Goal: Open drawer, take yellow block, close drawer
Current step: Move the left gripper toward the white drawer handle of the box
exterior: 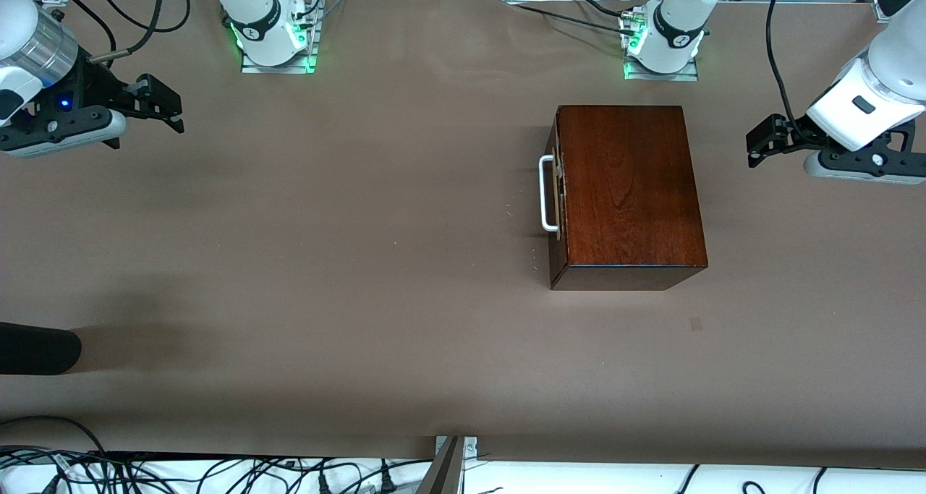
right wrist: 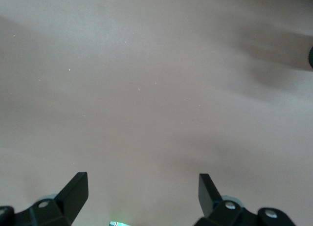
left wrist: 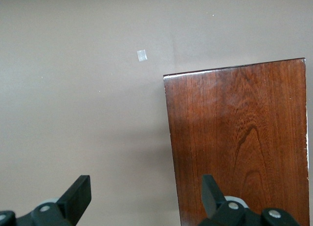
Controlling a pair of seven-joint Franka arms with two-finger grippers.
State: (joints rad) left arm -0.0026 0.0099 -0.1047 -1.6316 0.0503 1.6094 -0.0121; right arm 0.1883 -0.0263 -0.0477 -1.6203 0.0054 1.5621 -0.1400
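The right claw (exterior: 163, 107) hangs over the table (exterior: 325, 262) at the right arm's end, at about ten o'clock in the front view, its fingers (right wrist: 73, 194) spread wide and holding nothing. Only bare brown table lies under it in the right wrist view. Below it, at about eight o'clock, a dark rounded object (exterior: 36, 348) juts in from the edge of the front view and casts a soft shadow on the table; what it is cannot be told.

The middle of the table carries nothing that blocks the way to the box (exterior: 629, 190). The box sits toward the left arm's end, at about two o'clock from the view's centre, glossy dark wood, its top closed. The drawer (exterior: 557, 190) is shut, flush in the box, its front facing the right arm's end, with the white handle (exterior: 548, 194) standing out from it. The yellow block does not show in any view.

A small pale square mark (exterior: 695, 324) lies on the table nearer the camera than the box.

The left claw (exterior: 759, 143) hangs at about three o'clock, beside the box on the side away from the handle, apart from it. Its fingers (left wrist: 78, 194) are wide open and empty; in the left wrist view one finger is over bare table, the other over the box top.
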